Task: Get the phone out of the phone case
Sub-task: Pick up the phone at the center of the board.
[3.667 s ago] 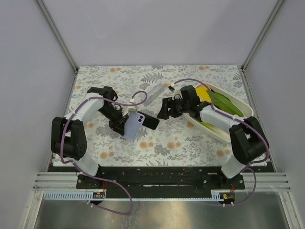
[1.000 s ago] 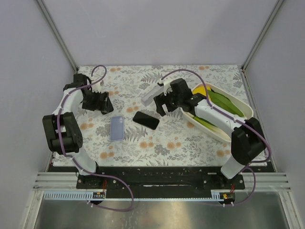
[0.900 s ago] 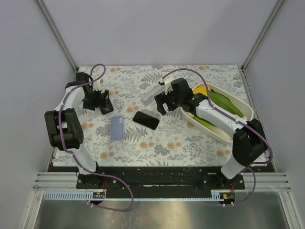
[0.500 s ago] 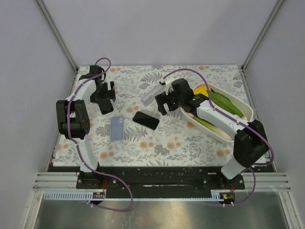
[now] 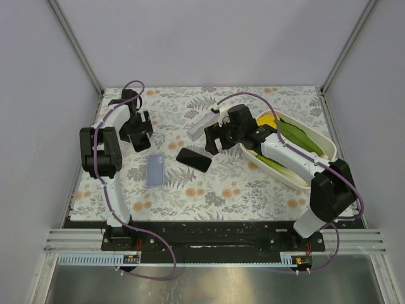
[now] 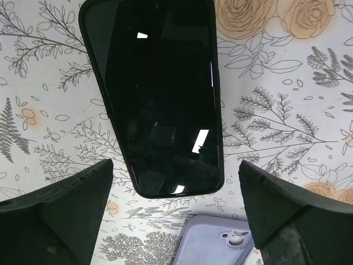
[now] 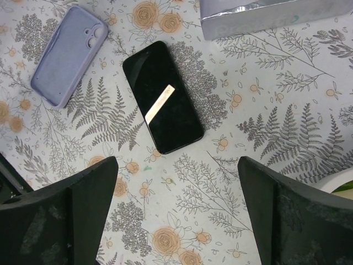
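Note:
The black phone point(image 5: 193, 159) lies screen up on the floral table, bare and apart from the lilac phone case point(image 5: 155, 171), which lies to its left with the camera cutout showing. My left gripper point(image 5: 142, 138) hovers open at the far left, above and behind the case. In the left wrist view, a second black phone point(image 6: 160, 94) and a corner of the case point(image 6: 220, 245) lie below the wide-apart fingers point(image 6: 66, 210). My right gripper point(image 5: 212, 140) hangs open just behind the phone's right end. The right wrist view shows phone point(image 7: 162, 104) and case point(image 7: 69, 55) beyond its empty jaws.
A silver rectangular box point(image 5: 201, 125) lies behind the phone, close to the right gripper, and shows as the silver box point(image 7: 265, 14) in the right wrist view. A white oval basket point(image 5: 286, 177) with green and yellow items sits under the right arm at the right.
Earlier the left gripper was at the case with the second phone still in it; now phone and case lie apart. Since then the left arm has folded back toward the far left corner.

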`<act>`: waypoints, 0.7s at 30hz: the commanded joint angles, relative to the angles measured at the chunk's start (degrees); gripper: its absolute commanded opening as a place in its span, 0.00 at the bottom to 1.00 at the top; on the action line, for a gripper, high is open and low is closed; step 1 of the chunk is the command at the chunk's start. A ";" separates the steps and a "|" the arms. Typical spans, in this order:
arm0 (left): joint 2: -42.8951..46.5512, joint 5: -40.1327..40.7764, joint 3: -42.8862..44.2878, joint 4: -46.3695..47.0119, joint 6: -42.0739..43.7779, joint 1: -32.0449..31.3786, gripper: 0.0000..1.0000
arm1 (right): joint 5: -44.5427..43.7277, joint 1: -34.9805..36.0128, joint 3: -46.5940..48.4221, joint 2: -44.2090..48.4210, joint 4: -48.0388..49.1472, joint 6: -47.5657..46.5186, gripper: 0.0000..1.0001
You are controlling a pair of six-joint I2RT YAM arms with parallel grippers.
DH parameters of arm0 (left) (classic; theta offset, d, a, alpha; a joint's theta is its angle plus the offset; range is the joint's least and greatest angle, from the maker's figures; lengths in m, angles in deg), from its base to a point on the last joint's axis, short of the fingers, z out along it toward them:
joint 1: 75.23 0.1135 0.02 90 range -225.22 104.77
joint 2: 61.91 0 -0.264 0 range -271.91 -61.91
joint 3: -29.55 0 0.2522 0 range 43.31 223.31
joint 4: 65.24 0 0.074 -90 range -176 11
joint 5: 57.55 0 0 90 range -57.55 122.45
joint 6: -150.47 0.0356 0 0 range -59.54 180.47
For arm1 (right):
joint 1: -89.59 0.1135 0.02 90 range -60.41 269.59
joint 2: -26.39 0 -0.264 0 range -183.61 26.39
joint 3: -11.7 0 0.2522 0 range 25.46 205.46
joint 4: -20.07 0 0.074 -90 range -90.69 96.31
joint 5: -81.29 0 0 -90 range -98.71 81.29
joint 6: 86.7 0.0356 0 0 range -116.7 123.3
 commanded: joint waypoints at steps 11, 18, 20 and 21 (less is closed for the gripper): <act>-4.44 -0.47 2.70 -0.98 -2.58 1.44 0.99 | 4.47 0.36 0.63 0.36 0.75 3.34 1.00; -5.76 -0.82 3.32 -0.98 -3.45 2.24 0.99 | 4.82 0.36 1.25 -0.34 -0.04 4.31 0.99; -6.55 -1.52 3.94 -1.24 -3.37 2.32 0.99 | 5.26 0.44 1.60 -0.61 -0.22 4.48 0.99; -6.90 -1.88 4.20 -1.33 -3.45 2.41 0.99 | 5.26 0.44 1.69 -0.61 -0.31 4.66 1.00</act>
